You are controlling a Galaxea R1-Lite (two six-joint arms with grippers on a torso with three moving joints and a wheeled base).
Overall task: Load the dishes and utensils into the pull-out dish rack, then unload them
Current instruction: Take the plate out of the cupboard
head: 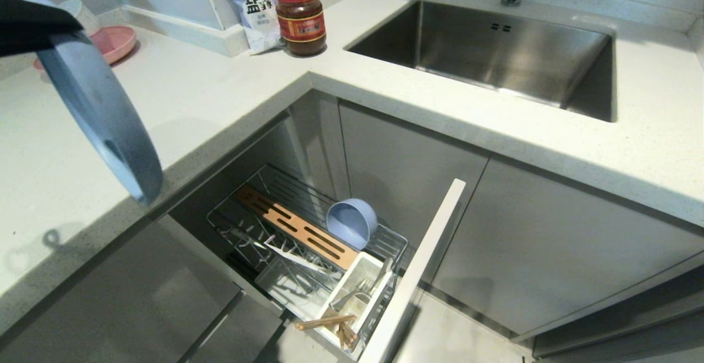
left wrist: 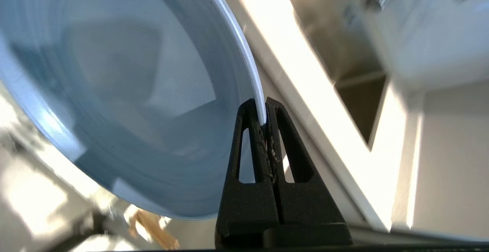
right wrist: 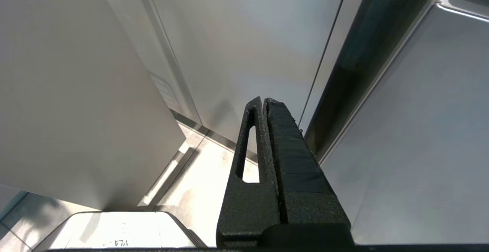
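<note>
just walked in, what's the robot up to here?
The left gripper is shut on the rim of the light-blue plate, holding it tilted in the air over the counter. The pull-out dish rack is open below with the light-blue bowl, chopsticks and cutlery inside. The right gripper is parked, shut and empty.

We note: plate (head: 102,115), matt blue plastic; bowl (head: 352,223), the same; rack (head: 308,231), chrome wire with a wooden strip (head: 294,225); sink (head: 495,55), brushed steel; countertop (head: 220,110), smooth speckled stone; chopsticks (head: 327,323), pale wood.
</note>
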